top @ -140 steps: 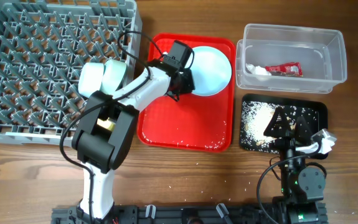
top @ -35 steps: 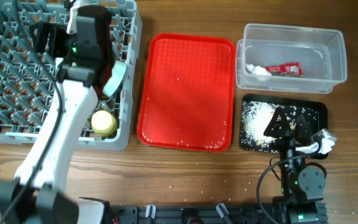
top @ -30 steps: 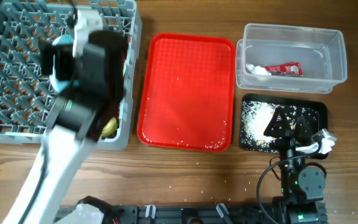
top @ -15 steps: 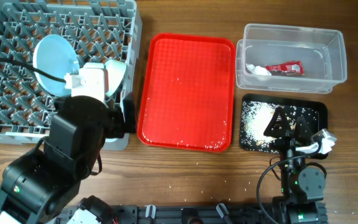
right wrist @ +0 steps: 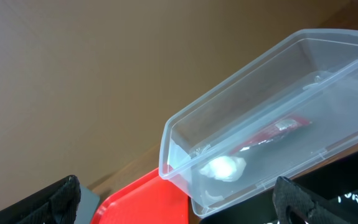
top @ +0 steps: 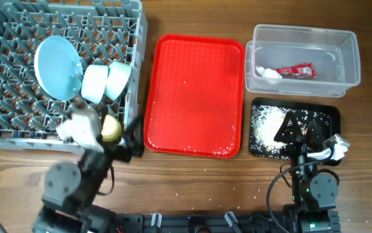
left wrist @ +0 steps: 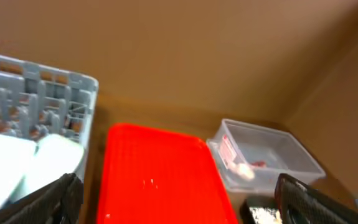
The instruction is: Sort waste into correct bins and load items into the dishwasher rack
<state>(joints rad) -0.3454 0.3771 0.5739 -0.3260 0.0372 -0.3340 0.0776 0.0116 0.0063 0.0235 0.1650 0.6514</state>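
Note:
The grey dishwasher rack [top: 17,39] at the far left holds a pale-blue plate [top: 58,67] on edge, two pale-blue bowls [top: 95,84] [top: 118,79] and a yellow cup [top: 111,128]. My left gripper [top: 126,144] hovers by the rack's near right corner, open and empty; the left wrist view shows its fingers [left wrist: 54,202] wide apart. The clear tub [top: 347,45] contains a red foil wrapper [top: 295,71] and a white scrap [top: 266,72]. Food crumbs [top: 266,126] lie in the black tray [top: 328,116]. My right gripper [top: 301,128] rests over that tray, open and empty.
A flat red tray [top: 195,97] with a few specks lies between the rack and the bins. Bare wooden table shows near the front edge. Brown walls stand behind the table in both wrist views.
My left arm has moved the plate from the red tray into the rack and let go of it. The right arm has not moved.

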